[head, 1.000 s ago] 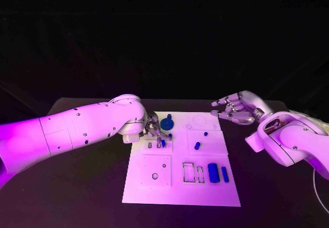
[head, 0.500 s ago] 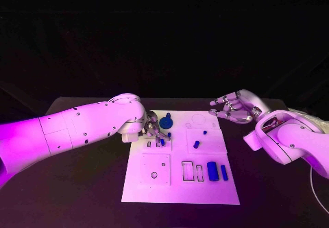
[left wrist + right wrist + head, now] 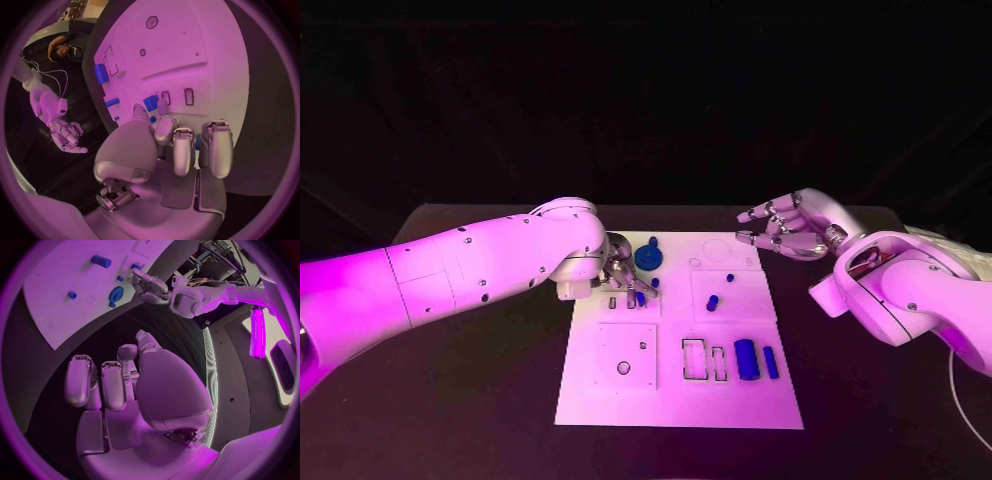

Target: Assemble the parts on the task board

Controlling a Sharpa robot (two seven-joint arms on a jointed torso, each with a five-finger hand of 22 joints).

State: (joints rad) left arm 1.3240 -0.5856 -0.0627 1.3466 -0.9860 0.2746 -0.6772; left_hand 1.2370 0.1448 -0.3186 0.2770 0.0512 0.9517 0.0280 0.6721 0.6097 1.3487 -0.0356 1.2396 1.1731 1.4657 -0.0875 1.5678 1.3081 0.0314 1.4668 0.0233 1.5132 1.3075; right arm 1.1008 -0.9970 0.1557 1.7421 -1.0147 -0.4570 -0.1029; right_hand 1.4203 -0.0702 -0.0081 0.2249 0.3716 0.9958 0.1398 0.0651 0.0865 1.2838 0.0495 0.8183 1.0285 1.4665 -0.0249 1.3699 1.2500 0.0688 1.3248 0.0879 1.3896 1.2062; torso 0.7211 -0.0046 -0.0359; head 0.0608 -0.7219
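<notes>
Board first, from the head view: the flat white rectangular task board [image 3: 678,395] is lying in the middle of the black table [image 3: 473,400], carrying seven blue parts that I can count. One round blue gear-like part [image 3: 649,257] is sitting at the far left of the board, two large blue cylinders [image 3: 746,357] are lying side by side near the right edge, one short blue peg [image 3: 713,302] is lying mid-board, one tiny blue stud [image 3: 730,278] is sitting just beyond it, and another small piece is lying beside the left hand's fingers. The left hand [image 3: 620,278] is reaching onto the board's far left part. The right hand [image 3: 788,228] is hovering off the board's far right corner, fingers loosely spread, holding nothing.

In the left wrist view, the left hand's fingertips [image 3: 164,131] are reaching for a small blue block [image 3: 150,103] on the board.

In the right wrist view, the right hand's fingers [image 3: 94,382] are curling slightly apart, gripping nothing.
</notes>
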